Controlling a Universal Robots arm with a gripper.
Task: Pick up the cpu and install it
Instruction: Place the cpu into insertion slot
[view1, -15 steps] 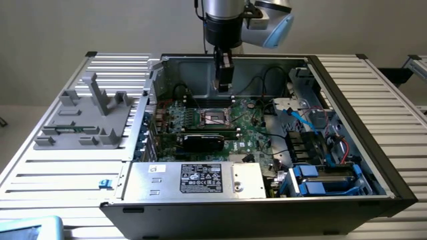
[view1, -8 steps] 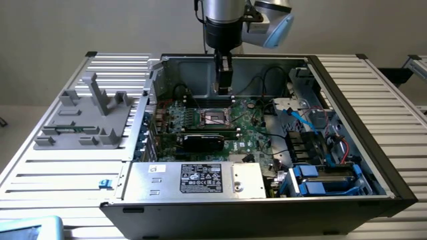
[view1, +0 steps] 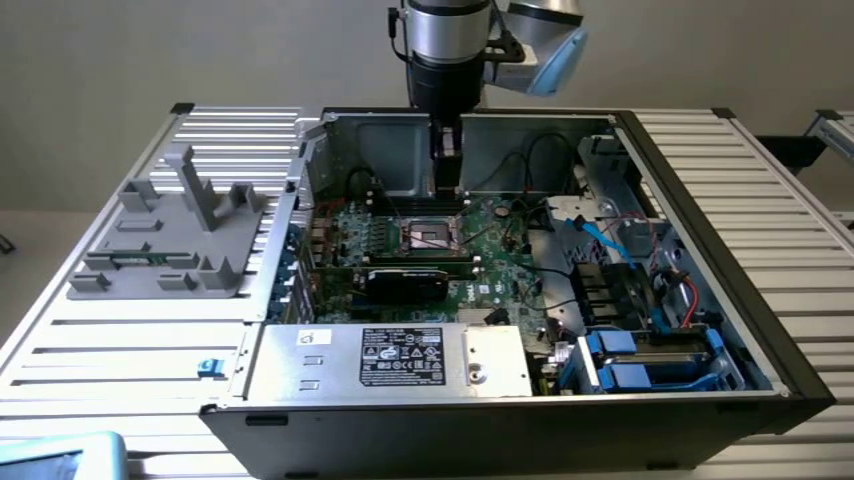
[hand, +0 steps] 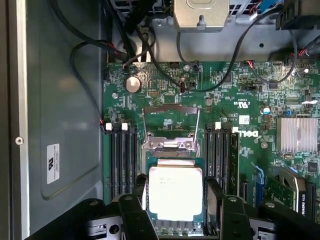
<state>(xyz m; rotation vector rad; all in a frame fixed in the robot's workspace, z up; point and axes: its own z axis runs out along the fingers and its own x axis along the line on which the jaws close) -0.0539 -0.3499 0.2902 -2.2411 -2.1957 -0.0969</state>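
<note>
We note the gripper (view1: 447, 188), its black fingers (hand: 134, 207) closed on two opposite edges of the cpu (hand: 175, 192). The cpu is a flat, matte silvery square with a thin green rim, and it sits directly above the metal-framed socket (view1: 434, 236).

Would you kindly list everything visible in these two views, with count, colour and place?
table: one, silver slatted, beneath everything
computer case: one, black, open-topped, on the table
fixture: one, grey, on the table, exterior view's left
motherboard: one, green, inside the case
socket: one, metal-framed, mid-motherboard
cpu: one, silvery-grey, at the socket; held or seated, cannot tell
power supply box: one, silver with black label, case edge nearest the exterior camera
drive caddies: two, blue, case corner, exterior view's right
arm: one, silver and black, pointing down into the case
gripper: one, black, just above the socket
</note>
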